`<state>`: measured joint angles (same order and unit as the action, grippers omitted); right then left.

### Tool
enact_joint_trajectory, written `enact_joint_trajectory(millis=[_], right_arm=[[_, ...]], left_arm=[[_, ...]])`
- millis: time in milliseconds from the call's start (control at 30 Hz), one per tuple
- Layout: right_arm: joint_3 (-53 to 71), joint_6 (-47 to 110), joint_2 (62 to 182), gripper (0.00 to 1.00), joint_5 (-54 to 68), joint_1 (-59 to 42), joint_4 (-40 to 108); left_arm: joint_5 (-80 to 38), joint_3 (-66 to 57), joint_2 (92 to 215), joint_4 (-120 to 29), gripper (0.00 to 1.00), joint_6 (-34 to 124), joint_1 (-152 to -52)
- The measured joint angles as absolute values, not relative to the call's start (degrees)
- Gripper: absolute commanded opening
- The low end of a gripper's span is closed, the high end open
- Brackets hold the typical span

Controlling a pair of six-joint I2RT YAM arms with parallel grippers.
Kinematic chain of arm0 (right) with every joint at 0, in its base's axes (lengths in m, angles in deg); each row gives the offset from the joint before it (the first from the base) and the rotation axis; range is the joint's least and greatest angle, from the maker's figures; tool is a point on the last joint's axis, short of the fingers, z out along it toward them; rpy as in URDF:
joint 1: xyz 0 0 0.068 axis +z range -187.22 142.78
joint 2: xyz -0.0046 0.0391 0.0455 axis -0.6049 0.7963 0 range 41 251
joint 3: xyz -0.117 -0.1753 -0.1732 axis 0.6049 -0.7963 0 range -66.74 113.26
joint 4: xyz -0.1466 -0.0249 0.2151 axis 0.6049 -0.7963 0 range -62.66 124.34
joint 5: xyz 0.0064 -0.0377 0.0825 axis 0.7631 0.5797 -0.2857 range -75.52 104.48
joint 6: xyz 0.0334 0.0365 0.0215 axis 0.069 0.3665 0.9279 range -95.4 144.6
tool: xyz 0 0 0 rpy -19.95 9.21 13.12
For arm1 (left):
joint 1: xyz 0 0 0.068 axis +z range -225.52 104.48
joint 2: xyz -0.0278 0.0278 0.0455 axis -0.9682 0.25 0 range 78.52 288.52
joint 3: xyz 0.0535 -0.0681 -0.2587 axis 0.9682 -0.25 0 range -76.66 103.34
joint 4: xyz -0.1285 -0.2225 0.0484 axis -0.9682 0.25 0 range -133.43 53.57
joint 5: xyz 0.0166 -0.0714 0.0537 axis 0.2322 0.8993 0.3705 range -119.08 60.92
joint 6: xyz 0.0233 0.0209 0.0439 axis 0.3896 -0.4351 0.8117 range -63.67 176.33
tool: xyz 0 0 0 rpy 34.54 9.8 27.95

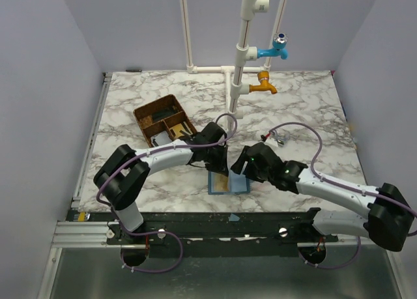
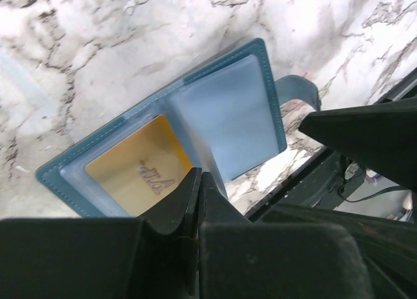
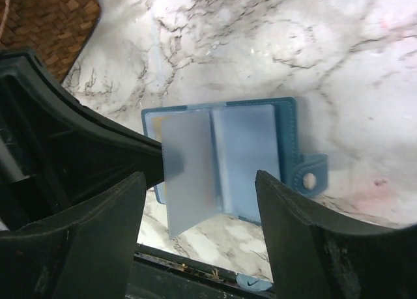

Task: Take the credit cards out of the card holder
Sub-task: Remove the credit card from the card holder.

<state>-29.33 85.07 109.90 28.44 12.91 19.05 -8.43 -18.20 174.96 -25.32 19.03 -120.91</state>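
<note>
Patience counts: with my left pincer (image 2: 199, 178) pinching the card holder's (image 3: 287, 142) clear leaf (image 3: 189, 169), I'd ease the wide-open, empty right pincer (image 3: 201, 182) away to the right.

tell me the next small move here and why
Probably move the right gripper away to the right. Its jaws are open above the card holder, the left gripper holds a clear page lifted, and the card sits in its pocket.
</note>
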Motion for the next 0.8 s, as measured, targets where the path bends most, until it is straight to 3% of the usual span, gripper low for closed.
enact_joint_trajectory(millis=[367, 800], right_arm=[[-29.33, 87.43, 97.8, 0.74, 35.67, 12.91, 8.53], [-31.34, 89.31, 94.71, 0.74, 36.24, 12.91, 6.15]], left_arm=[[-7.49, -11.69, 181.43, -25.21, 0.0, 18.86, -123.94], [-7.43, -8.52, 187.49, -24.25, 0.0, 18.57, -124.8]])
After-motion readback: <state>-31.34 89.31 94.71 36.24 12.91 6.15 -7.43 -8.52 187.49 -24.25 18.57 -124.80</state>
